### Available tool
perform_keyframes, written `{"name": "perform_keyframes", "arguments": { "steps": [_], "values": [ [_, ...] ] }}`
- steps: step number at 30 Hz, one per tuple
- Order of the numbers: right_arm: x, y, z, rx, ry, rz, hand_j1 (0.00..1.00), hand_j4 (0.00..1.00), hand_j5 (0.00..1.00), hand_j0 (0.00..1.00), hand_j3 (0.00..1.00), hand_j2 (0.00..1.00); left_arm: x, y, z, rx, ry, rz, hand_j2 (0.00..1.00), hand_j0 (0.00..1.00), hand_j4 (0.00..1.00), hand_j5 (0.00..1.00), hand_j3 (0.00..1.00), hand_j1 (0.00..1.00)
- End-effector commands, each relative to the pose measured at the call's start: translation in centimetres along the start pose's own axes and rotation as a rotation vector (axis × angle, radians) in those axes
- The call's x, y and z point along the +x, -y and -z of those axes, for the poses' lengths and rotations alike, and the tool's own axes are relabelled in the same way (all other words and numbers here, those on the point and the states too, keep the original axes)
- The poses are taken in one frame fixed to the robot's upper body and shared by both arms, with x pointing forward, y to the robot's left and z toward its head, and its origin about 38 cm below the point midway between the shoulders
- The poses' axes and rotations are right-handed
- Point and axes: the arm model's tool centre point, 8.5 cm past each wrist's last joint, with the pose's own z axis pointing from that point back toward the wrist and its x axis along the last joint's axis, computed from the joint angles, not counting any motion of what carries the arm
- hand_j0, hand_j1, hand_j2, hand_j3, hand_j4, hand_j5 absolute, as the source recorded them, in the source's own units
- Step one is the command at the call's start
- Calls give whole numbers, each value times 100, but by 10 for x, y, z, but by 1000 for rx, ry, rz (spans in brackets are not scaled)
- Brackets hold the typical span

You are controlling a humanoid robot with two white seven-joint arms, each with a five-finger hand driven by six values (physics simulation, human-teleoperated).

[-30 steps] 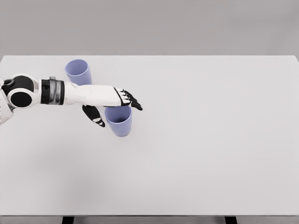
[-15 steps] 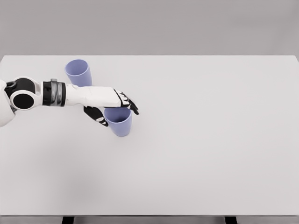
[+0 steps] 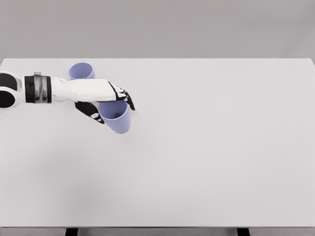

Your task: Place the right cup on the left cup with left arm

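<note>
So the left hand [image 3: 109, 101] has its fingers [image 3: 127, 98] wrapped round the rim of the right cup [image 3: 116, 118], thumb on the near side, and the cup looks tilted and probably just off the bench [image 3: 206, 147]. The left cup [image 3: 81, 71] sits close behind the forearm, partly hidden. I'd call it about halfway: grab done, but the carry over and the stacking are left.

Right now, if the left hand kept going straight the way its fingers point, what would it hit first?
Nothing, as far as this view shows. The left hand, closed on the cup, points rightward over bare table; the other cup sits behind it.
</note>
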Motion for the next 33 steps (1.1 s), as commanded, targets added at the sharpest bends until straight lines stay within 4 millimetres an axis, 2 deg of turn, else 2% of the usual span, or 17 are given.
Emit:
{"name": "perform_keyframes", "arguments": {
  "steps": [1, 4, 6, 9, 15, 24, 29, 33],
  "values": [
    [0, 0, 0, 0, 0, -2, 100, 100, 100, 100, 100, 100, -5, -5, -24, 30, -35, -23, 54, 54, 54, 54, 54, 54],
    [0, 0, 0, 0, 0, 0, 100, 100, 100, 100, 100, 100, -12, -16, -55, 65, -90, -40, 55, 55, 55, 55, 55, 55],
    [0, 0, 0, 0, 0, 0, 100, 100, 100, 100, 100, 100, -14, -26, -68, 96, -104, -53, 55, 55, 55, 55, 55, 55],
    [0, 0, 0, 0, 0, -2, 100, 100, 100, 100, 100, 100, -15, -32, -76, 100, -116, -59, 55, 55, 55, 55, 55, 55],
    [0, 0, 0, 0, 0, 0, 100, 100, 100, 100, 100, 100, -20, -47, -85, 119, -139, -48, 55, 55, 55, 55, 55, 55],
    [0, 0, 0, 0, 0, 0, 100, 100, 100, 100, 100, 100, -49, -62, -108, 144, -249, -57, 55, 55, 55, 55, 55, 55],
    [0, 0, 0, 0, 0, 0, 100, 100, 100, 100, 100, 100, -67, -73, -108, 150, -295, -69, 55, 55, 55, 55, 55, 55],
    [0, 0, 0, 0, 0, 0, 100, 100, 100, 100, 100, 100, -67, -84, -110, 141, -301, -53, 55, 55, 55, 55, 55, 55]
  ]
}}
